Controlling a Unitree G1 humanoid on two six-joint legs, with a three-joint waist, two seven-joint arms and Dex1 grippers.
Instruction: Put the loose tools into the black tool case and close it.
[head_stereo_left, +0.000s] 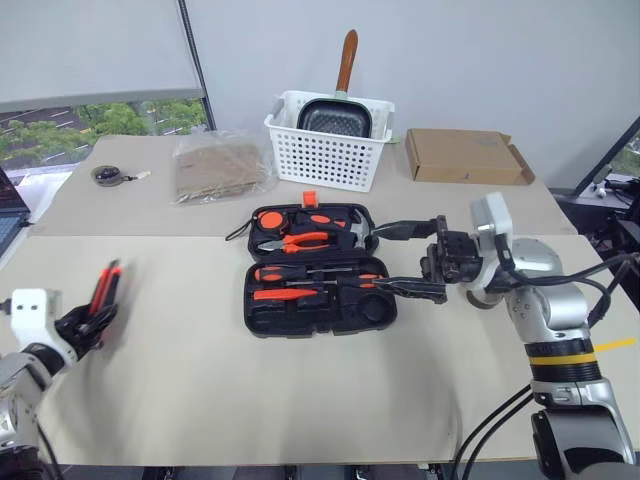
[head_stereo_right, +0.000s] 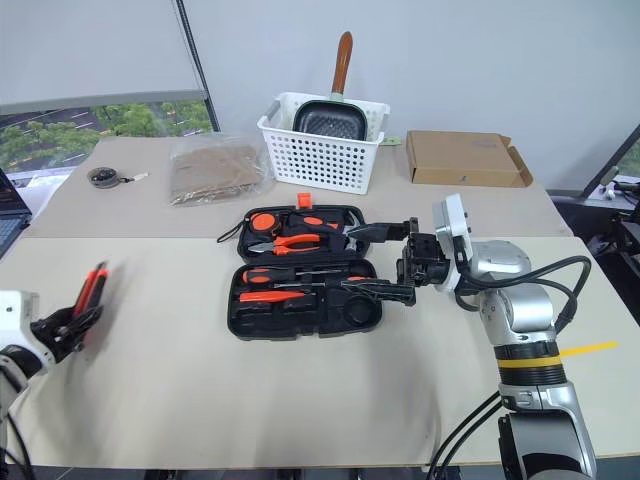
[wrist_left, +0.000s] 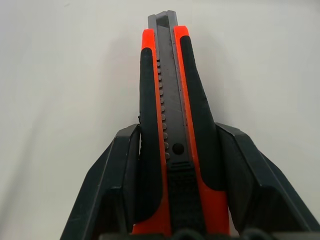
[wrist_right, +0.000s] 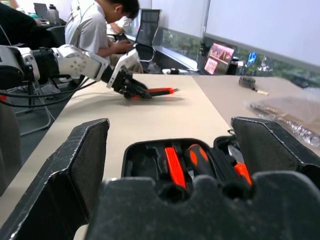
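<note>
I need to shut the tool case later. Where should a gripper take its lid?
Take the black tool case lid by its far edge near the orange latch, coming from behind: the lid lies open flat, hinged toward the tray.

I see even, soft daylight across the table, with a window bright at far left. Shadows stay faint and diffuse beneath the black tool case. My left wrist view is sharp on the utility knife; my right wrist view blurs its own near fingers.
</note>
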